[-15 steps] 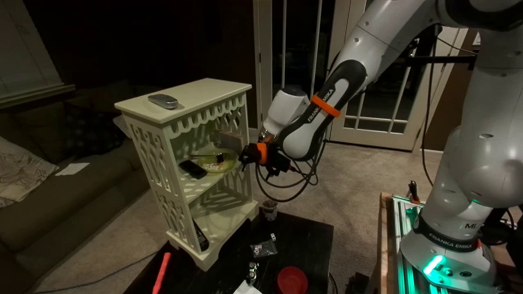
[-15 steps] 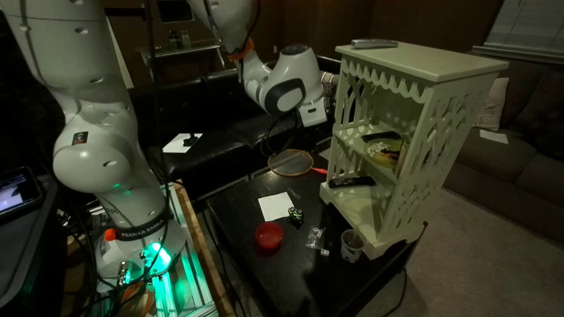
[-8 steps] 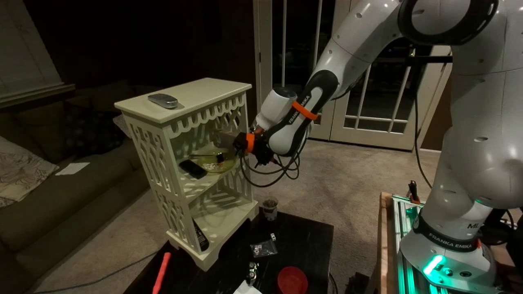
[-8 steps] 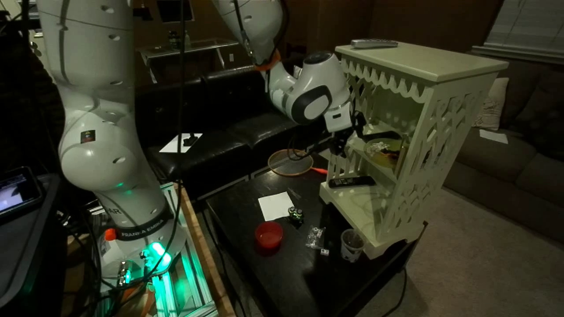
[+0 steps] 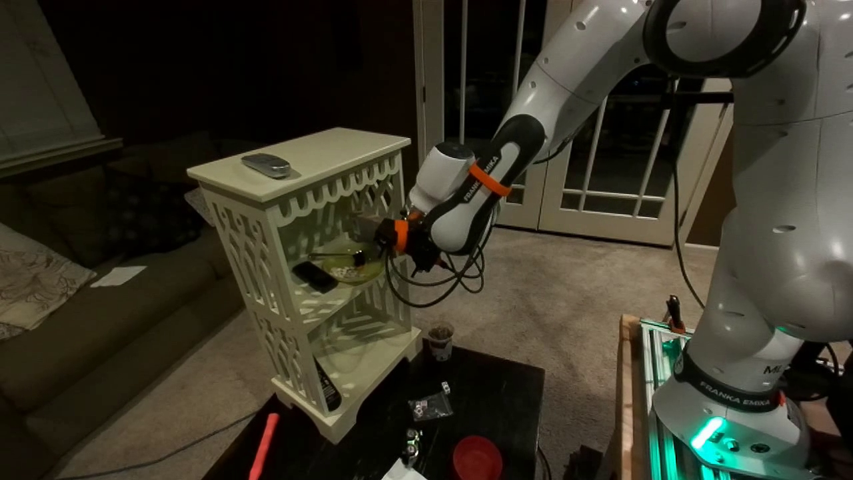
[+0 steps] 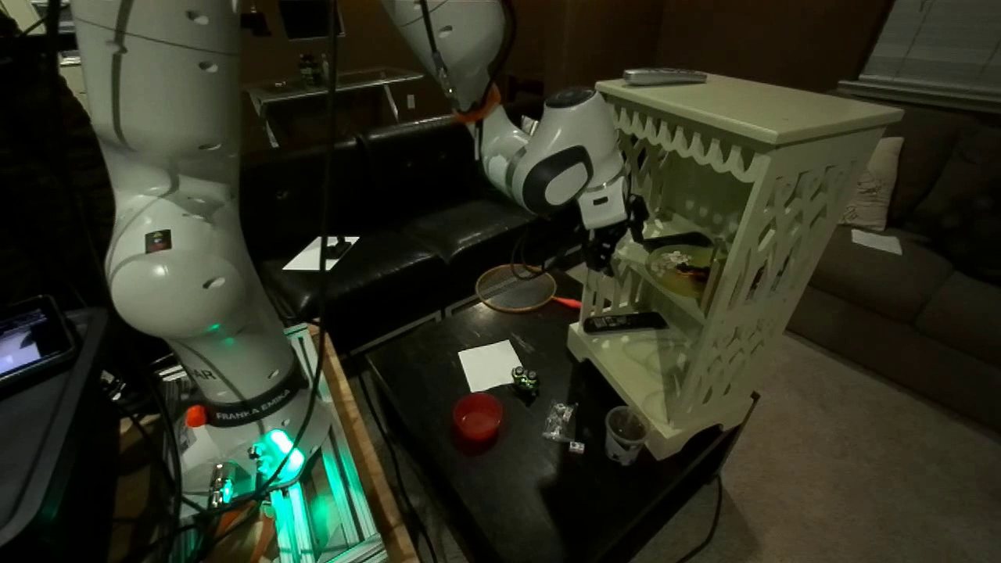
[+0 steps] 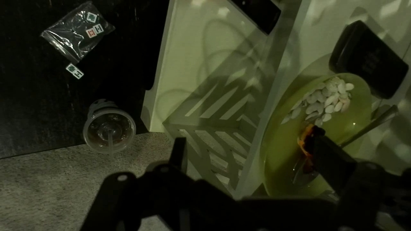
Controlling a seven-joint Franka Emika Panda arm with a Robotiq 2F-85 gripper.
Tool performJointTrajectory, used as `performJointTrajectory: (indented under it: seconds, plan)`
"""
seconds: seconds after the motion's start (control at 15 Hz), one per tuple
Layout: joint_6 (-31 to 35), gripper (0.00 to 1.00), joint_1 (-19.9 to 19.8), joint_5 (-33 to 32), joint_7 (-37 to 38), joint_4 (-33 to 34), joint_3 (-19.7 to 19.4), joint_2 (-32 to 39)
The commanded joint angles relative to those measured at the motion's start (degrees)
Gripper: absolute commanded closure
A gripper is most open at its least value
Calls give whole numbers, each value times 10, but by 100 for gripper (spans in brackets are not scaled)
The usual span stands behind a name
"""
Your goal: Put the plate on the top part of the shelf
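The pale yellow-green plate (image 5: 338, 262) lies on the middle tier of the cream-white shelf (image 5: 320, 157); both also show in an exterior view, plate (image 6: 663, 283) and shelf (image 6: 766, 109). The plate (image 7: 282, 144) holds white pieces, a dark-orange item and a utensil. My gripper (image 5: 381, 241) is at the open front of the middle tier, by the plate's edge; it also shows in an exterior view (image 6: 622, 238). In the wrist view my gripper (image 7: 253, 157) is open and empty. One finger is over the plate, the other outside its rim. Whether a finger touches it, I cannot tell.
A grey remote (image 5: 266, 165) lies on the shelf's top. A dark phone-like item (image 5: 314, 276) lies beside the plate. A black remote (image 6: 626, 323) is on the bottom tier. A cup (image 6: 626, 435), a plastic bag (image 6: 560, 422) and a red bowl (image 6: 477, 418) are on the black table.
The arm has moved toward the shelf. My gripper has gone from outside the shelf to the middle tier by the plate, with only a slight shift in the last half second. The plate has not moved.
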Motion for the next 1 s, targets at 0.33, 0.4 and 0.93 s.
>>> performJointTrajectory:
  seconds: [0.33, 0.4, 0.93]
  plan:
    - [-20, 0, 10, 71, 35, 71, 16, 80]
    - [-27, 0, 18, 108, 10, 86, 11, 89]
    - [-158, 0, 16, 123, -11, 193, -14, 120]
